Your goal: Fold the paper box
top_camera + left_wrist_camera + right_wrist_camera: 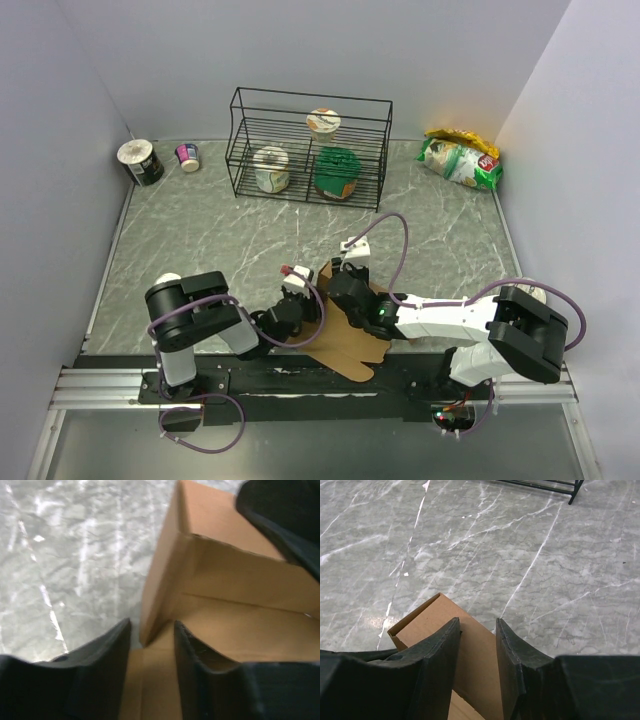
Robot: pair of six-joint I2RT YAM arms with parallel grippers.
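Plain brown cardboard box (345,352), partly folded with walls raised, sits at the near edge of the grey marbled counter (200,240), between the two arms; left fingers (102,670) part-open astride one upright corner, not clamped; right fingers (435,660) narrowly apart, a cardboard panel showing in their gap.

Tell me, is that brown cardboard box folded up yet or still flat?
Partly folded. The paper box has side walls standing at a corner, its inside open, while one flap lies flat.
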